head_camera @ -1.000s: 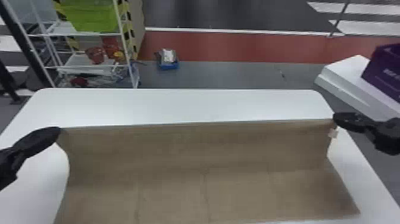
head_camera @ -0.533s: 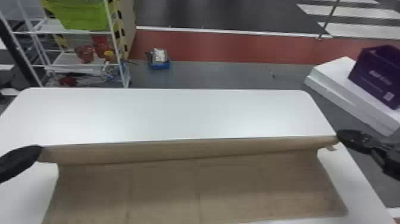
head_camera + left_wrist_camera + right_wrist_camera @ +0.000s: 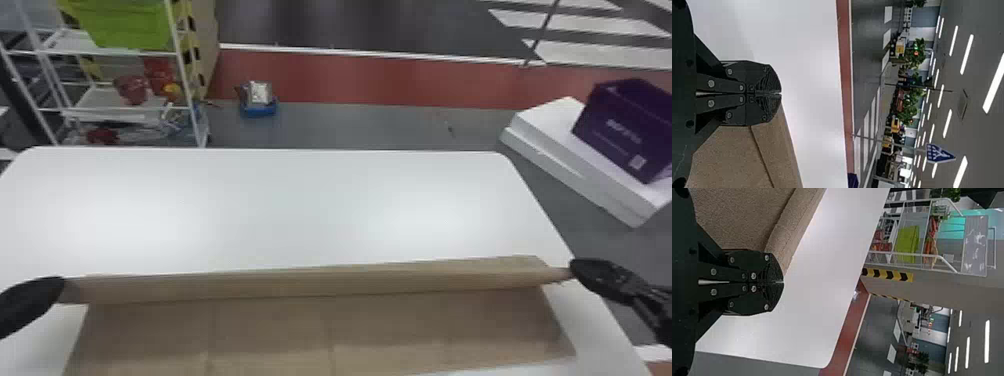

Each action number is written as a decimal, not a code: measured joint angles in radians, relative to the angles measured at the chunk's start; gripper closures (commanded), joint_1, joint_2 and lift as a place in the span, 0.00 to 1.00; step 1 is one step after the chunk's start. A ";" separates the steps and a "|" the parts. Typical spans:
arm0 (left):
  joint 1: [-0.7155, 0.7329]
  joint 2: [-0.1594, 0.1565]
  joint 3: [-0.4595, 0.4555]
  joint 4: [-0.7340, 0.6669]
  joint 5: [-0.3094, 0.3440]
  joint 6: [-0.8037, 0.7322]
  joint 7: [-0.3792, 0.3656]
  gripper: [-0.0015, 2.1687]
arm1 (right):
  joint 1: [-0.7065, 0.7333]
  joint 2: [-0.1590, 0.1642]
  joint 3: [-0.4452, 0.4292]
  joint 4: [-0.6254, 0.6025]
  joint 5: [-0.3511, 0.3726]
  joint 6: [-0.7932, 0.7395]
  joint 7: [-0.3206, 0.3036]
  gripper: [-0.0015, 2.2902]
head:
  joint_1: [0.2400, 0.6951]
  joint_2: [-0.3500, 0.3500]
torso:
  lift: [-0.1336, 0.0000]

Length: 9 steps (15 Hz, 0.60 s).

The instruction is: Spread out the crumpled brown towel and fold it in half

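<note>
My left gripper (image 3: 61,286) is at the left end of the brown towel (image 3: 300,325), pinching its raised edge. At the towel's right end my right gripper (image 3: 575,267) holds the other corner of that edge. Between them the edge is stretched taut in a long band, with the rest of the towel spread flat on the near part of the table. In the left wrist view, the left gripper (image 3: 781,94) is closed on the towel (image 3: 727,156). The right wrist view has the right gripper (image 3: 783,282) closed too, towel (image 3: 742,219) beside its fingers.
The white table (image 3: 300,200) extends beyond the towel. Past its far left corner stands a white rack (image 3: 180,75) with a green bin (image 3: 125,25). A purple box (image 3: 625,130) rests on white boxes (image 3: 565,150) off the right side. A small blue container (image 3: 258,107) is on the floor.
Both grippers have moved lower in the head view, bringing the held edge down from a tall upright sheet to a narrow band. The head view has shifted, showing more of the purple box.
</note>
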 measured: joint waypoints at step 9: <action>0.047 -0.021 0.079 -0.057 -0.004 0.065 -0.099 0.67 | 0.035 -0.001 -0.053 -0.007 -0.013 -0.039 0.043 0.59 | 1.00 0.28 | 0.07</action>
